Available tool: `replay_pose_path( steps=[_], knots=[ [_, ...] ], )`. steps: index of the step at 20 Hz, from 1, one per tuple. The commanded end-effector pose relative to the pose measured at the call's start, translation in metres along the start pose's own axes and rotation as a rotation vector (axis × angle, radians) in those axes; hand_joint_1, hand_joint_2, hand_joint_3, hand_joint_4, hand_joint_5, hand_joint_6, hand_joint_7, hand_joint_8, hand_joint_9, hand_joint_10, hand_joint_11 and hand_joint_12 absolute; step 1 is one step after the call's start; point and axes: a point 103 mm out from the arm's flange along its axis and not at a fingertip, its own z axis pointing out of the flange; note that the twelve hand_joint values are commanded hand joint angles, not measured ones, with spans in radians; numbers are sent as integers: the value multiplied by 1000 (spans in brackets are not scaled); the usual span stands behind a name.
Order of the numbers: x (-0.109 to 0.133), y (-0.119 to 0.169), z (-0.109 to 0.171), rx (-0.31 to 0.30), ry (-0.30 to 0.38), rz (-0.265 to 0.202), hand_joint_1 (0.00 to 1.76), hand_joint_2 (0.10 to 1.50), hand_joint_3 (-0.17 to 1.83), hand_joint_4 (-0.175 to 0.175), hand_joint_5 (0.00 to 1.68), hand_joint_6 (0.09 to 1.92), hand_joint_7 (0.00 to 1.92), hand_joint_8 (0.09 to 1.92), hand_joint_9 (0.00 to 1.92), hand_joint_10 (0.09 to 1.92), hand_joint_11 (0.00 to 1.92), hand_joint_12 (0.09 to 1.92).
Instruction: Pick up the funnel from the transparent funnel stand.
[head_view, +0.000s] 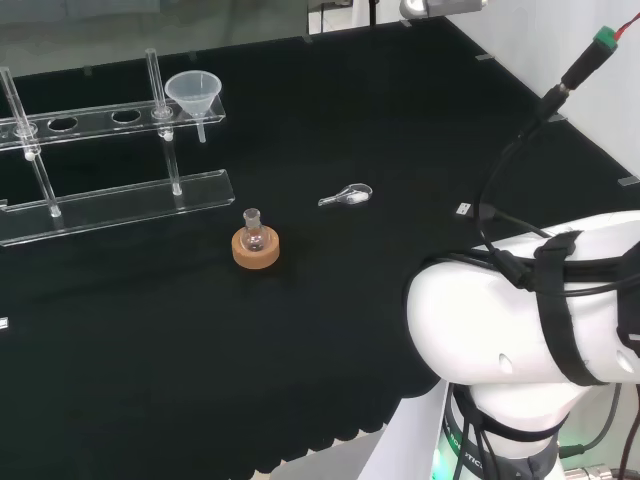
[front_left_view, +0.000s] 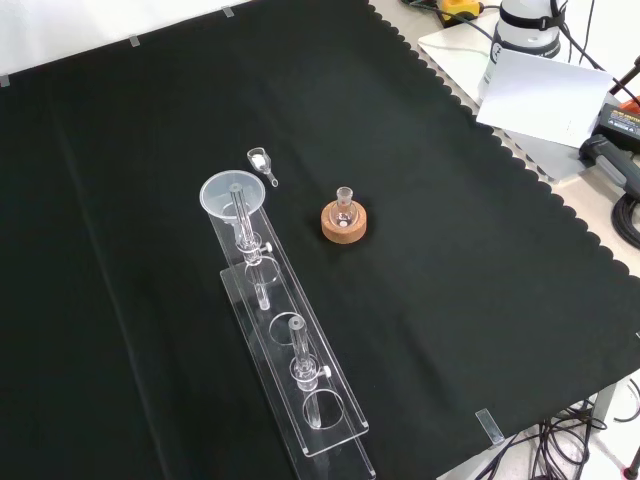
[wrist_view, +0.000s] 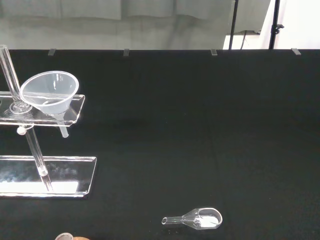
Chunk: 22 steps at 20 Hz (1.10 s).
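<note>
Funnel (head_view: 193, 93) sits in end hole of transparent funnel stand (head_view: 110, 190), at stand's right end in head view; upright clear rod (head_view: 155, 80) just beside it on left, crowds that side. Space above funnel and to its right free, bare black cloth (head_view: 400, 150) there. Small flask on cork ring (head_view: 256, 244) stands near stand's base plate, in front in head view. Small glass scoop (head_view: 347, 195) lies on cloth, well apart from funnel. Arm's own white link (head_view: 520, 310) bulks at head view's right

Head, front and wrist views share the funnel stand (head_view: 110, 150).
</note>
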Motion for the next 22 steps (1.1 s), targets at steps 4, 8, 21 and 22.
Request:
replay_pose_path(
  steps=[4, 8, 21, 22],
  knots=[
    [8, 37, 3, -10, -131, 42, 469, 522, 107, 3, 0, 87, 0, 87, 0, 87, 22, 87],
    [9, 67, 7, 7, -151, 36, 476, 535, 74, -7, 0, 87, 0, 87, 0, 87, 44, 87],
    [57, 126, 31, 73, -162, 15, 539, 563, -2, -17, 0, 87, 0, 87, 0, 87, 0, 545],
    [62, 130, 34, 91, -142, 9, 542, 562, -2, -17, 0, 87, 0, 87, 0, 87, 0, 594]
  ],
)
